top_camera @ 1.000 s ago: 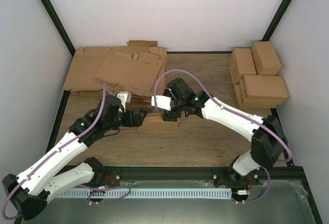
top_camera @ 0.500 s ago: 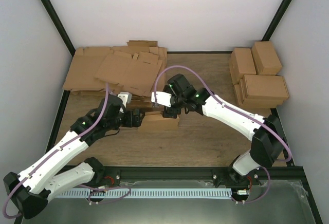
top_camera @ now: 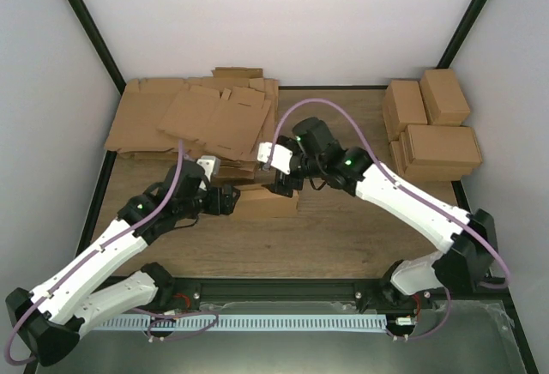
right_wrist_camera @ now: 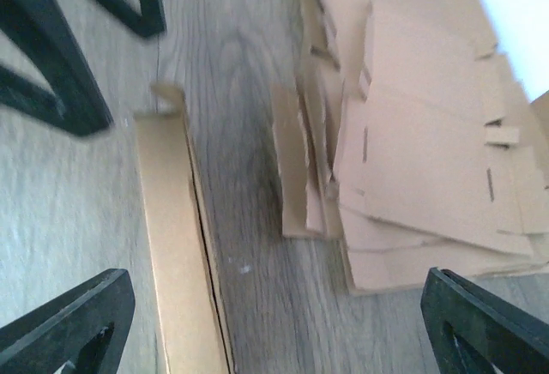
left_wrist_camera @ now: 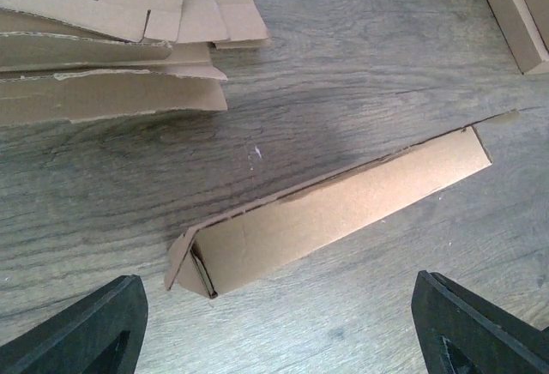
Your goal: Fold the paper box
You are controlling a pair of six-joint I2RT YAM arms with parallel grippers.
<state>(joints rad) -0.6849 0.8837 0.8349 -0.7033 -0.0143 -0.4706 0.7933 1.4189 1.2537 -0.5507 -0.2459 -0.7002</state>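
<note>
My left gripper (left_wrist_camera: 276, 292) and my right gripper (right_wrist_camera: 274, 292) are both spread wide, with nothing between the fingers. The paper box (left_wrist_camera: 334, 215) lies on the wooden table (left_wrist_camera: 343, 65), just ahead of my left fingertips, slanting across the gap between them. From my right wrist it runs close beside one finger (right_wrist_camera: 69, 322).

I judge it to be light, thin cardboard, stiff along its creases, easily dented and apt to slide. I would pinch a long edge while bracing the far end.

At the end nearest my left fingers a flap gapes. I cannot tell whether the lid is tucked in. The right wrist view is blurred and cuts the box off, and the heap of flat sheets (right_wrist_camera: 412, 159) beyond my fingers hides its own lower layers.
</note>
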